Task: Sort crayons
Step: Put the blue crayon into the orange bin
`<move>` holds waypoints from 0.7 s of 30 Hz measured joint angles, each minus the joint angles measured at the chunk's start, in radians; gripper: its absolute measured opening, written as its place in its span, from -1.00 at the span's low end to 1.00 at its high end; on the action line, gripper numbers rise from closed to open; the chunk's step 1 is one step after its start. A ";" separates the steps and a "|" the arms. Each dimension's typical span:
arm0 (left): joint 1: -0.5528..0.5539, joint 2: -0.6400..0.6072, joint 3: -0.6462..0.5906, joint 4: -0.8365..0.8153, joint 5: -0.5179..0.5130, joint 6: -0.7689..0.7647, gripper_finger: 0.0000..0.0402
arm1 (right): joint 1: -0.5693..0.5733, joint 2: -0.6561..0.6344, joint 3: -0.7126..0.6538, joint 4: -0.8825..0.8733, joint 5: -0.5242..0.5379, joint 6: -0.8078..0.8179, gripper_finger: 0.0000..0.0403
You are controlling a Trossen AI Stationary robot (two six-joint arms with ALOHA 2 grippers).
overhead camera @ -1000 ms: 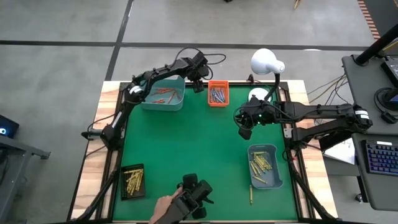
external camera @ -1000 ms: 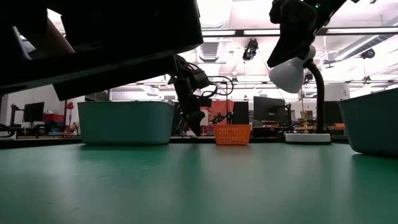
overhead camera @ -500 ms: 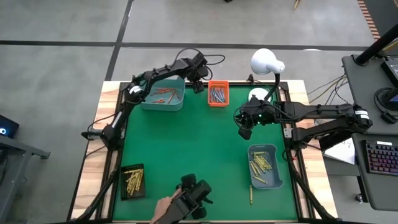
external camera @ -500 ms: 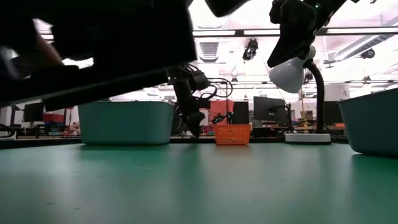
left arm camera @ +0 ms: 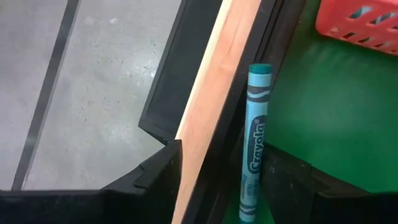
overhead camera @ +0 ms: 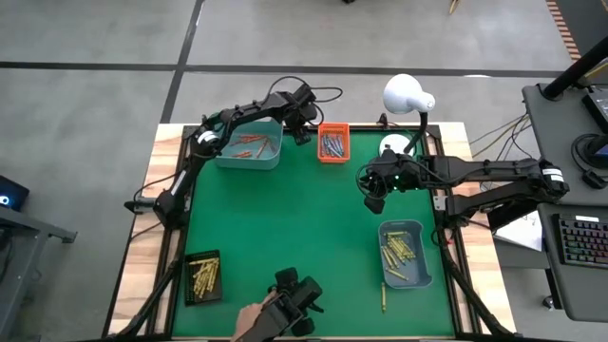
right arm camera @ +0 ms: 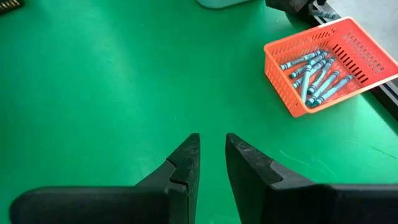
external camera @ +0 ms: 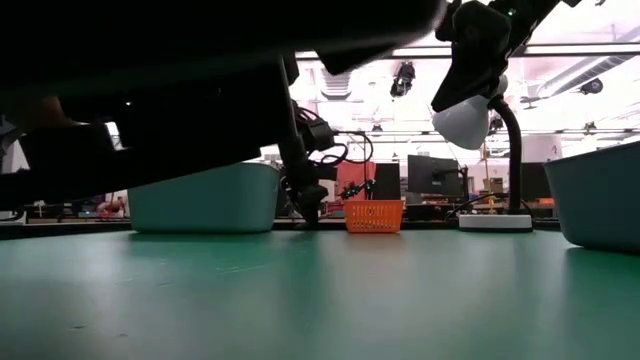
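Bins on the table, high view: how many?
4. Teal bin far left, orange basket beside it, teal bin near right, black tray near left. All hold crayons.

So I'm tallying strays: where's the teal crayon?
In the left wrist view, the teal crayon lies against the table's far edge rail, beside the orange basket.

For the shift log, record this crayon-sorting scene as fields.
left gripper: at the table's far edge beside the orange basket; fingers apart, a blue-green crayon between them
right gripper: above the mat, right of centre; fingers narrowly apart, empty
orange basket: blue-grey crayons
far teal bin: orange-red crayons
near teal bin: yellow crayons
loose crayon: on the mat beside the near teal bin
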 joint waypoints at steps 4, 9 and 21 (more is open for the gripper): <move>0.000 0.000 0.000 0.004 -0.001 -0.001 -0.26 | 0.000 0.000 -0.002 0.000 0.000 0.000 -0.66; -0.001 0.000 0.000 0.002 -0.001 -0.003 -0.59 | 0.000 0.000 -0.002 0.000 0.000 0.000 -0.66; -0.002 -0.005 0.000 -0.005 -0.002 0.000 -0.90 | 0.000 0.000 -0.003 0.000 -0.001 0.015 -0.66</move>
